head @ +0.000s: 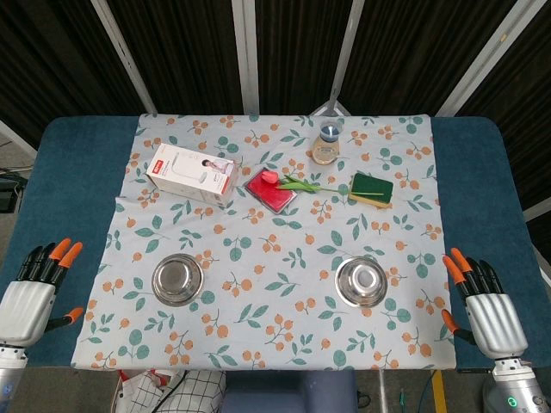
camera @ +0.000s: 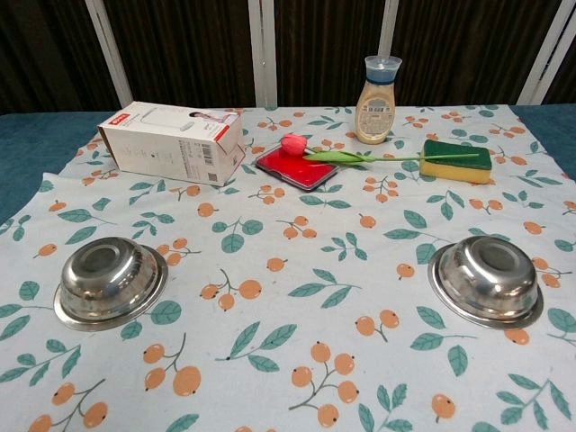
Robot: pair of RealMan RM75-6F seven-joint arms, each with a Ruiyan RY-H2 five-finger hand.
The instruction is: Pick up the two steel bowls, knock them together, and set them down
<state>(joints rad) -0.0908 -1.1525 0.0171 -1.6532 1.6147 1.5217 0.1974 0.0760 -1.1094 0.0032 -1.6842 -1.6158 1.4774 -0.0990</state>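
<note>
Bowls untouched: both hands, left hand [head: 33, 292] and right hand [head: 489, 303], rest open. Next I reach inward, each for its nearer steel bowl [head: 178, 281] [head: 362, 282].

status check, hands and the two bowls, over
Left hand and right hand open, off the cloth edges. Left bowl and right bowl upside down, untouched. Nothing in the way.

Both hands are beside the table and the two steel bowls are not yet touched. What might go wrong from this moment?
1. Both bowls, left bowl and right bowl, lie upside down with smooth domes, so fingers may slip off.
2. Their rims sit flat on the loose tablecloth; prying under could bunch the fabric.
3. The left hand and right hand start off the cloth, open, so both must reach inward.
</note>
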